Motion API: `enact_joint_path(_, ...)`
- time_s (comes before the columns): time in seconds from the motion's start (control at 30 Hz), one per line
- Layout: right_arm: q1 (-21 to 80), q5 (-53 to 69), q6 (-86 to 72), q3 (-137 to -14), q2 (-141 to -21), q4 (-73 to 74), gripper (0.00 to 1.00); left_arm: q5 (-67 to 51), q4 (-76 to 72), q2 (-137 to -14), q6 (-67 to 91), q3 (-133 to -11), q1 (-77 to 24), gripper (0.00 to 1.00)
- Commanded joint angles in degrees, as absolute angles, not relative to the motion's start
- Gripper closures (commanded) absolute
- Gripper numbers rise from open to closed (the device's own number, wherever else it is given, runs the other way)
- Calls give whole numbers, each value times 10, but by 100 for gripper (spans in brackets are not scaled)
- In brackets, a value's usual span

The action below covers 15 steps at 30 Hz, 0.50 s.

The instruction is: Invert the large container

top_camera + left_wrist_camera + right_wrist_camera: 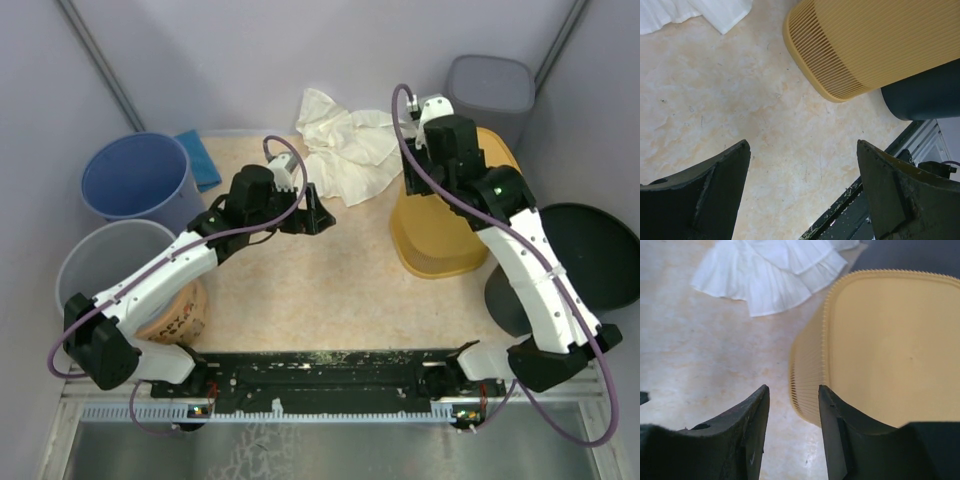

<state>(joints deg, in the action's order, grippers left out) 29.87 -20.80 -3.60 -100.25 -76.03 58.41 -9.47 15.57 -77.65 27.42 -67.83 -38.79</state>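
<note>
The beige marbled table carries the two arms at its near edge, and five containers stand on or around it.

- **Black round bin**: the broadest of the five, it sits off the right edge. Its inside is dark and I cannot tell what it holds.
- **Blue bucket**: it stands at the far left, mouth up, with only its own blue bottom showing.
- **Pale grey bucket**: just in front of the blue bucket and also mouth up. The left arm crosses its near rim.
- **Yellow ribbed container**: the task's thing, standing on the right half of the table, close beside the black bin. It is wider at the table than at the top. The right wrist view shows a flat, closed yellow face uppermost, so its inside is out of sight.
- **Grey square bin**: it stands behind the yellow container at the far right corner, and what shows of it is a flat grey top.

There are two cloths.

- **Crumpled white cloth**: it lies at the far middle of the table, its edge reaching the yellow container.
- **Blue cloth**: smaller, folded, and lying beside the blue bucket.

A tan printed item under the left arm is too hidden to name.

The left gripper hangs over bare table with its fingers spread wide and nothing between them. The right gripper sits over the near-left upper edge of the yellow container. Its fingers are drawn to a narrow gap, through which the ribbed wall and the table show. I cannot tell whether a finger touches the container.
</note>
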Motion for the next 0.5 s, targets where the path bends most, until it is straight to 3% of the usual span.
enact_joint_path(0.0,337,-92,-46,-1023,-741,551,56,-80,161,-751,290,-659,-358,8)
enact_joint_path(0.1,345,-89,-55,-984,-757,539,56,-67,167,-727,293,-651,-346,8)
enact_joint_path(0.27,336,-194,-65,-911,-782,504,55,-57,174,-697,292,-644,-339,8)
enact_joint_path(0.47,204,-283,-107,-897,-818,486,54,-81,172,-701,295,-641,-338,8)
